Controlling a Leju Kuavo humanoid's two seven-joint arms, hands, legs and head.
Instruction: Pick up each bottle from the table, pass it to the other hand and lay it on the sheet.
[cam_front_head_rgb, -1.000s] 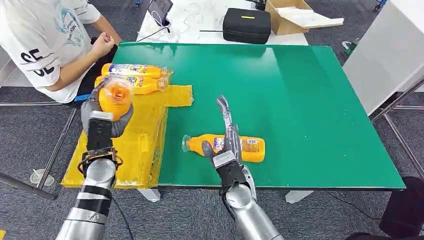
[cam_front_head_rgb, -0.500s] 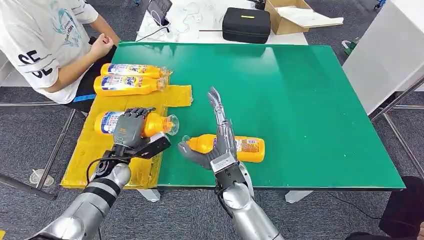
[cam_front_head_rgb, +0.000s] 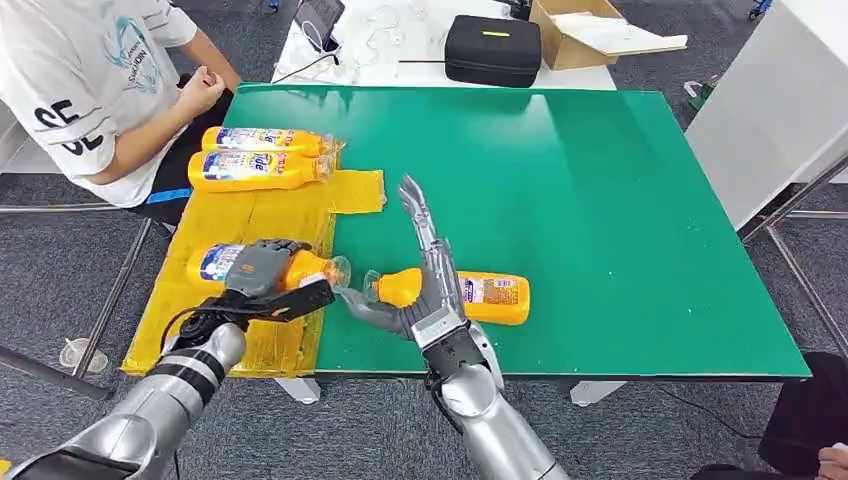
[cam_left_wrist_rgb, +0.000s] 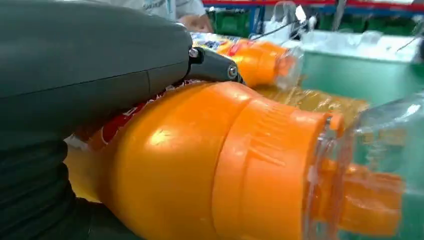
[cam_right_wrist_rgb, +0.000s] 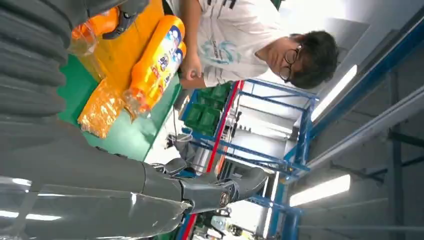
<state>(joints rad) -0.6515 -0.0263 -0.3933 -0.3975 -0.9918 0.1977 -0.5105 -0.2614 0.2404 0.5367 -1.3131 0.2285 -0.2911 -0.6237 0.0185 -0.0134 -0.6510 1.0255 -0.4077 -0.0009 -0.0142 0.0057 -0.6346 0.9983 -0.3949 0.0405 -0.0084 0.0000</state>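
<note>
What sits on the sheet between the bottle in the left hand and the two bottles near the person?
Head view: nothing, only bare yellow sheet between the held bottle and the two bottles.

4 orange bottles (cam_front_head_rgb: 468, 295) flat: 3 on yellow sheet (cam_front_head_rgb: 262, 222), 1 on table.

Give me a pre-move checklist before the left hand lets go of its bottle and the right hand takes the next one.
1. Left hand grips the held bottle: ok.
2. Held bottle lies over the yellow sheet: ok, though its clear cap reaches the sheet's edge.
3. Held bottle apart from the two laid bottles: ok.
4. Right hand fingers spread, holding nothing: ok.
5. Right hand over the next bottle on the green table: ok; contact cannot tell.
6. Person's hand off the sheet: ok.
</note>
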